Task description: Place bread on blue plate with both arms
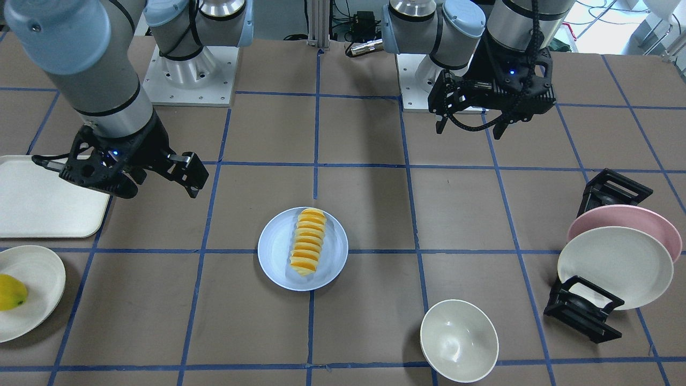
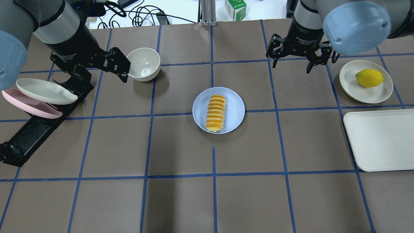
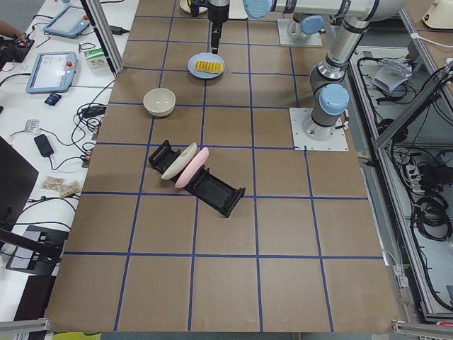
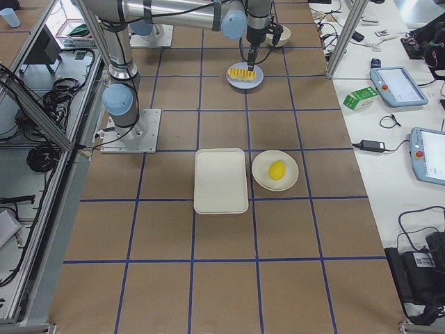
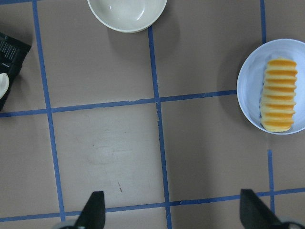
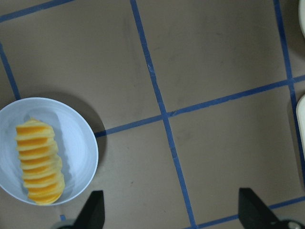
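Observation:
The bread (image 2: 216, 112) lies lengthwise on the blue plate (image 2: 234, 110) at the middle of the table, also in the front view (image 1: 307, 241). My left gripper (image 2: 121, 66) is open and empty, raised near the white bowl, well to the left of the plate. My right gripper (image 2: 291, 67) is open and empty, raised beyond and to the right of the plate. The left wrist view shows open fingertips (image 5: 95, 212) over bare table, with the bread (image 5: 280, 95) at the right edge. The right wrist view shows open fingertips (image 6: 93, 210) with the bread (image 6: 38, 160) at lower left.
A white bowl (image 2: 143, 64) stands at the far left. A black rack holds a cream plate (image 2: 45, 91) and a pink plate (image 2: 32, 105) at the left edge. A lemon-like fruit (image 2: 369, 77) sits on a cream plate (image 2: 381, 92), with a cream tray (image 2: 381, 139) at the right.

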Controlling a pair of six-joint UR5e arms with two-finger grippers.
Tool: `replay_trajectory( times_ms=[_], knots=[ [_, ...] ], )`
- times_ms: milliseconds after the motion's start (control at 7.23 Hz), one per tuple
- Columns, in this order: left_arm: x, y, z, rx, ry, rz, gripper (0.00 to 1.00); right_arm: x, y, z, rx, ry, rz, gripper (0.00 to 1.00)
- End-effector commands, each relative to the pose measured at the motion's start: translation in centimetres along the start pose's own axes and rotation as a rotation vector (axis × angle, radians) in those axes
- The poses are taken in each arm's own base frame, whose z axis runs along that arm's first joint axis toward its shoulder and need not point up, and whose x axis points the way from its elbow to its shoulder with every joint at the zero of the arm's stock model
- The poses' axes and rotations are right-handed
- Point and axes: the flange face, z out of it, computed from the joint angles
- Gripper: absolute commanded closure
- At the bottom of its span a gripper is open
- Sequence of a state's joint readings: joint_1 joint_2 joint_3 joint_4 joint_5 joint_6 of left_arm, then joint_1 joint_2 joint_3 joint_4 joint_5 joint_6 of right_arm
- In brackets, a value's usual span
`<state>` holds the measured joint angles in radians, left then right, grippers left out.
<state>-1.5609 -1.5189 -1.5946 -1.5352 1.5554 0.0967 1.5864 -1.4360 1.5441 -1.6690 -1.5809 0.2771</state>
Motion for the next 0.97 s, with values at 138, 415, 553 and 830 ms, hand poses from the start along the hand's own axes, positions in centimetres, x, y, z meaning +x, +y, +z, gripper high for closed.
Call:
replay_trajectory(
  times_ms=[138,415,553,830],
  knots=[
    [0.2,-0.1,0.1,0.001,0.0,0.004,0.0,0.6,3.7,-4.4,0.031,-0.07,-0.058,0.0],
    [0.2,0.0,0.1,-0.001,0.0,0.002,0.0,0.9,3.7,-3.7,0.019,-0.061,-0.155,0.0],
    [0.3,-0.3,0.7,-0.01,0.001,-0.003,0.0,1.2,3.9,-3.4,-0.009,-0.048,-0.184,0.0],
    [0.3,-0.2,0.6,-0.011,0.003,-0.003,0.0,1.4,4.2,-3.1,-0.04,-0.038,-0.178,0.0]
  ],
)
